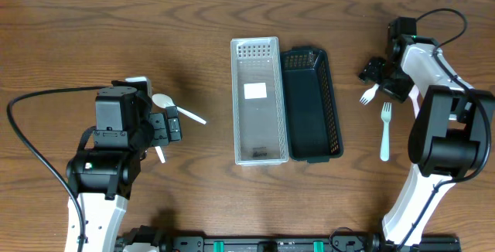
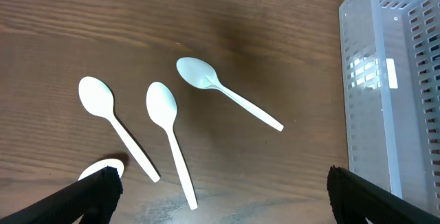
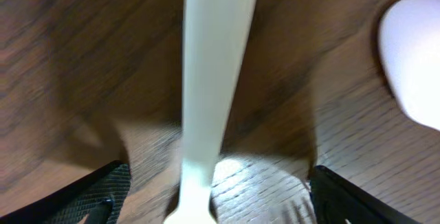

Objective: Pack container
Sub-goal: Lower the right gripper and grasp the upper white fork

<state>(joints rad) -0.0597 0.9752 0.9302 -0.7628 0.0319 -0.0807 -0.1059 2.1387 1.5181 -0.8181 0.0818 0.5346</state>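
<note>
A clear plastic container stands at the table's middle, and its perforated wall shows in the left wrist view. My left gripper is open and empty above white plastic spoons. In the left wrist view three spoons lie whole ahead of the open fingers, and a further spoon bowl peeks out by the left finger. My right gripper is open and low over a white fork. Its handle lies between the fingers, not gripped.
A black mesh basket stands against the clear container's right side. A second white fork lies near the right arm's base. A white rounded utensil end lies to the right of the right gripper. A black cable loops at the left.
</note>
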